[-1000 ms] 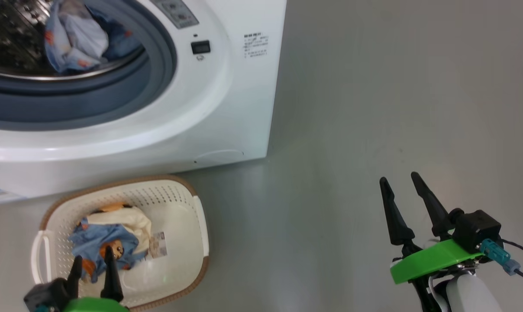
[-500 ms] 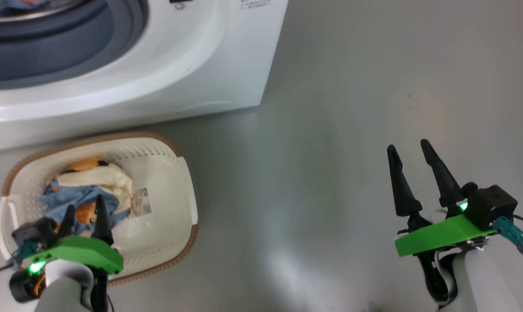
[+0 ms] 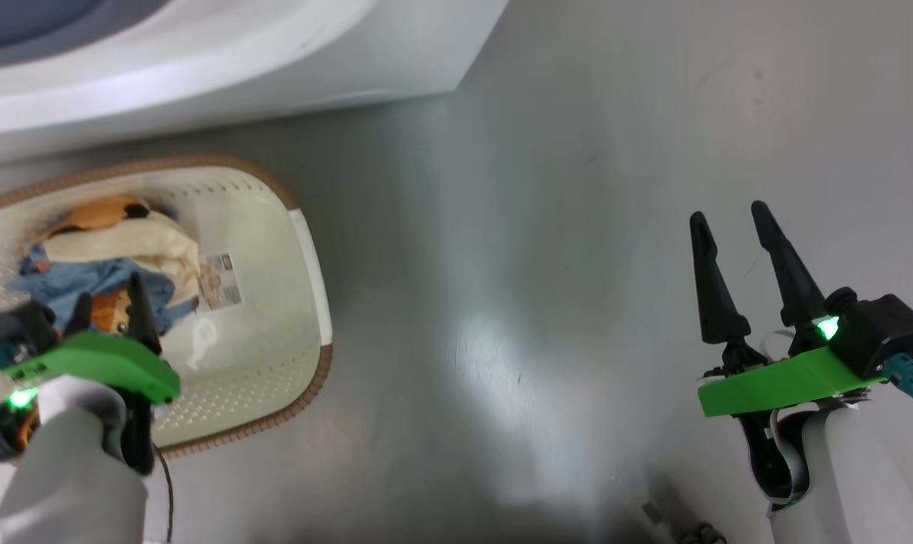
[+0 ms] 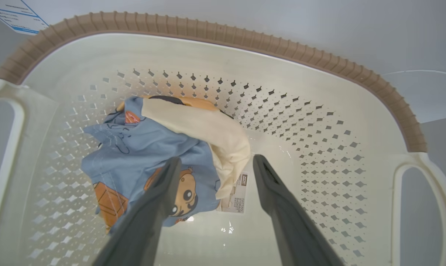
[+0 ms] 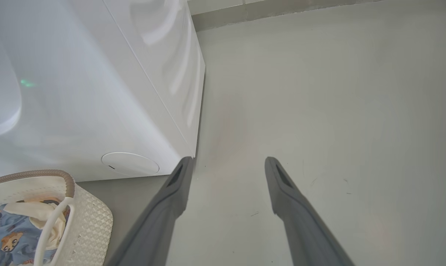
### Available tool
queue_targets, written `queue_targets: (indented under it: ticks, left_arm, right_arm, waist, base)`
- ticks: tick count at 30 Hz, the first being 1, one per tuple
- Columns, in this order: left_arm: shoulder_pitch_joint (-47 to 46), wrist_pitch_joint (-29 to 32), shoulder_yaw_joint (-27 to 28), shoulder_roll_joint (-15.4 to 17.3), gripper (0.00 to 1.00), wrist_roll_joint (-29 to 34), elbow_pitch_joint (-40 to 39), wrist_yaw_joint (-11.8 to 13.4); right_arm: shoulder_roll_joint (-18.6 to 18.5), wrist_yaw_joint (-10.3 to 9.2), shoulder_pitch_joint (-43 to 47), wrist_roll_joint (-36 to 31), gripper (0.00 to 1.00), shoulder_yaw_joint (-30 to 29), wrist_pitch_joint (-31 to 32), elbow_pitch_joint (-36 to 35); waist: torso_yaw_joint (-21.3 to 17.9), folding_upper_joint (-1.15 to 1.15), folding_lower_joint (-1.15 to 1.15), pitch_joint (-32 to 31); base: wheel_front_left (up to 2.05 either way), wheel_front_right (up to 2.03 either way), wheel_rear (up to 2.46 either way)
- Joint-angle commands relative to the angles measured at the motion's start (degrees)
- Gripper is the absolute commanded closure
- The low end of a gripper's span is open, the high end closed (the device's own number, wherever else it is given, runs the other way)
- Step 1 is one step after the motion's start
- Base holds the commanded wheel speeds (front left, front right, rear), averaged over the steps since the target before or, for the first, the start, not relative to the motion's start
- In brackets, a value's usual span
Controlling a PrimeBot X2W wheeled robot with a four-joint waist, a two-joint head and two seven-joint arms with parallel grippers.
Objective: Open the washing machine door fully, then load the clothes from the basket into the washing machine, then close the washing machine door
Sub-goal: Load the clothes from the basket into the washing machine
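Over the clothes [image 4: 134,147] in the basket [image 4: 223,35], left fingers [image 4: 149,210] wide apart.

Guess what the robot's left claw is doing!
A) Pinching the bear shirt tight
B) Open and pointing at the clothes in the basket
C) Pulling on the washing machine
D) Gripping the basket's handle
B: in the left wrist view the left gripper has its fingers spread wide, aimed at the clothes lying in the basket, with nothing pinched between them.
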Motion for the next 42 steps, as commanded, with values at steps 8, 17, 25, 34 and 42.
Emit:
queue_targets:
  ticks: [8,17,25,34,42]
  left_arm:
    - [-5.6,1.2,1.6,4.0,0.0,-1.1,6.9,0.7]
    - [-10.1,3.8,2.6,5.4,0.0,-3.2,10.3,0.7]
    - [-12.7,6.1,2.1,6.1,0.0,-3.8,11.3,0.6]
    - [-14.2,7.7,1.1,6.8,0.0,-3.9,11.8,0.7]
    - [-15.8,8.7,0.5,7.2,0.0,-4.2,12.0,1.2]
  right_arm:
    - [0.1,0.09,0.5,-0.6,0.0,0.8,-0.3,-2.7]
    - [0.1,0.09,0.6,-0.7,0.0,0.5,-0.3,-3.3]
    - [0.1,0.09,1.3,-0.7,0.0,0.2,-0.3,-3.8]
    - [0.1,0.09,1.5,-0.5,0.0,0.4,-0.3,-4.9]
    - [0.1,0.09,1.7,-0.7,0.0,0.5,-0.3,-5.8]
  waist:
    - [0.6,0.0,0.0,6.0]
    - [0.0,0.0,0.0,7.9]
    - [-0.9,0.0,0.0,9.4]
    - [-1.2,0.0,0.0,11.2]
    - [-1.9,0.0,0.0,12.5]
  base:
    - [0.0,0.0,0.0]
    - [0.0,0.0,0.0]
    - [0.0,0.0,0.0]
    - [0.0,0.0,0.0]
    - [0.0,0.0,0.0]
